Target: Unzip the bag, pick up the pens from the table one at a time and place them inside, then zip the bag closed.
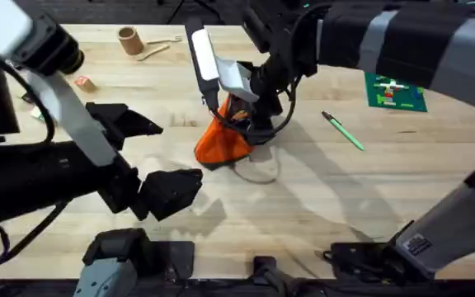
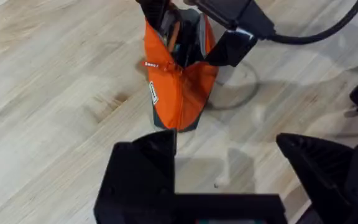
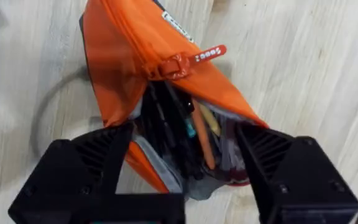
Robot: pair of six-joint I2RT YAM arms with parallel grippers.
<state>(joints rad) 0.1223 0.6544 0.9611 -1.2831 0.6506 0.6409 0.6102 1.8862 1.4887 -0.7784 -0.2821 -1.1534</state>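
Pale tabletop (image 1: 303,206): right pincer (image 3: 185,162) spread over the half-unzipped bag (image 1: 221,140); left pincer (image 2: 229,168) spread, idle. Green pen (image 1: 342,131) waits; widen the mouth first.

The overhead camera sits above the arms' bases, looking down and forward across the wooden table (image 1: 320,206). The left wrist camera looks obliquely down at the orange pencil pouch (image 2: 179,87) from a little way off. The right wrist camera looks steeply down, close, into the pouch's open mouth. All three views share the pouch.
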